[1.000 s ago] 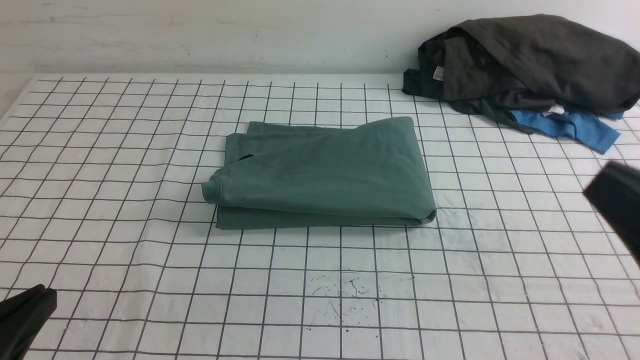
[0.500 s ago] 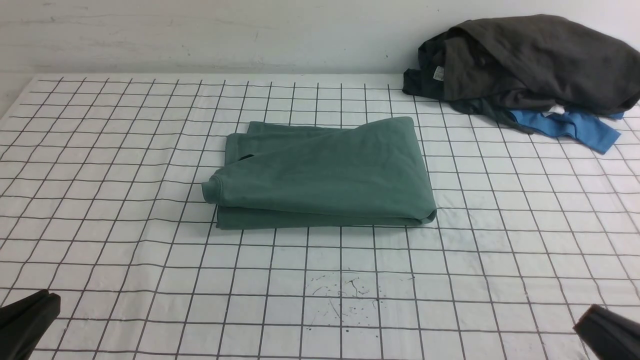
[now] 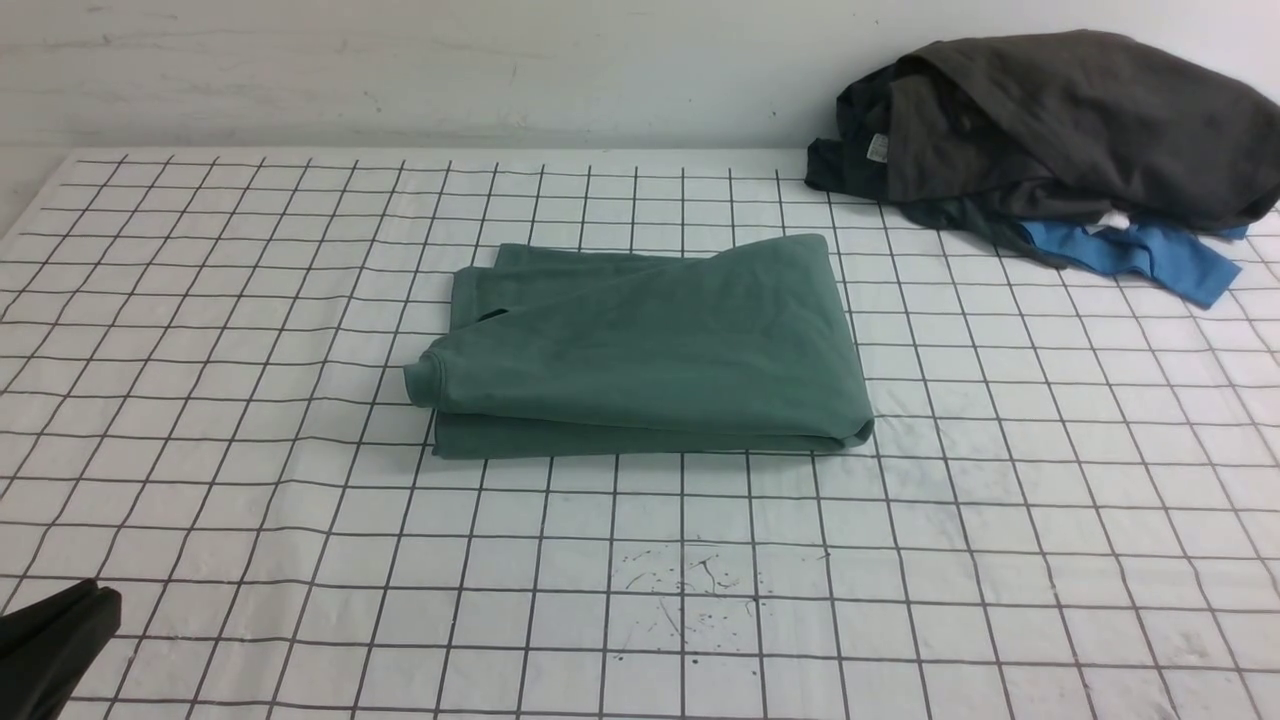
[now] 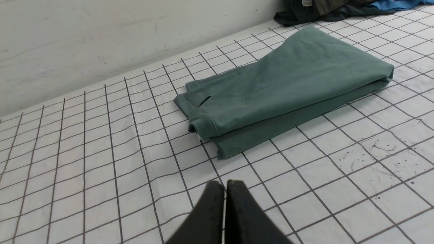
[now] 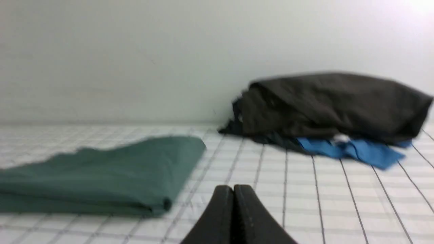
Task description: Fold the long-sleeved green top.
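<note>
The green long-sleeved top [image 3: 650,350] lies folded into a thick rectangle in the middle of the gridded table, with a ribbed edge at its left end. It also shows in the left wrist view [image 4: 284,86] and the right wrist view [image 5: 98,174]. My left gripper [image 3: 95,600] sits at the near left corner of the table, far from the top; in its wrist view [image 4: 225,183] the jaws are shut and empty. My right gripper is out of the front view; in its wrist view [image 5: 234,187] the jaws are shut and empty, high over the table right of the top.
A pile of dark grey garments [image 3: 1060,120] with a bright blue garment [image 3: 1140,250] under it lies at the far right corner against the wall. The white gridded cloth [image 3: 300,520] covers the table. Ink specks [image 3: 690,590] mark the near middle.
My right arm has drawn back down and out of the front view. The left gripper and the folded top have stayed put.
</note>
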Available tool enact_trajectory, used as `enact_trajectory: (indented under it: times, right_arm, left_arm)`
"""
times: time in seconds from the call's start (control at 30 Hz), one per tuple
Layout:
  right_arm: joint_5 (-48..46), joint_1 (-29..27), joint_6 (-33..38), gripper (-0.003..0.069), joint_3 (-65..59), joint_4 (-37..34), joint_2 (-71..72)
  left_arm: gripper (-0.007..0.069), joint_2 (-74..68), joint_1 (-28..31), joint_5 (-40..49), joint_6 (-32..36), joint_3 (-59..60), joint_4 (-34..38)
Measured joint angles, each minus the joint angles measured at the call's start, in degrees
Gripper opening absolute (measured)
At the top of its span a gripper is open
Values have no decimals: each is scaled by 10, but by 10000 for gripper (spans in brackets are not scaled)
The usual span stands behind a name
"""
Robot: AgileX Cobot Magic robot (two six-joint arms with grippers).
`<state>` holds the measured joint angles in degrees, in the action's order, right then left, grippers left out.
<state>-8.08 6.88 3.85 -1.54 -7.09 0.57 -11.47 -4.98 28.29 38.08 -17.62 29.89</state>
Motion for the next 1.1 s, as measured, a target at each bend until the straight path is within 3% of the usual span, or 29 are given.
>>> enact_trajectory:
  times: [0.2, 0.8, 0.93, 1.1]
  right_arm:
    - [-126, -28, 4, -14, 1, 4, 0]
    - [-130, -31, 6, -14, 2, 5, 0]
    - [-131, -31, 6, -14, 2, 5, 0]
    - [-131, -31, 6, -14, 2, 5, 0]
  left_arm:
    - [-7, 0, 0, 0, 0, 0, 0]
    - [-7, 1, -2, -1, 0, 2, 0]
    - [-7, 34, -26, -22, 0, 29, -6]
    - [-7, 118, -32, -157, -76, 136, -113]
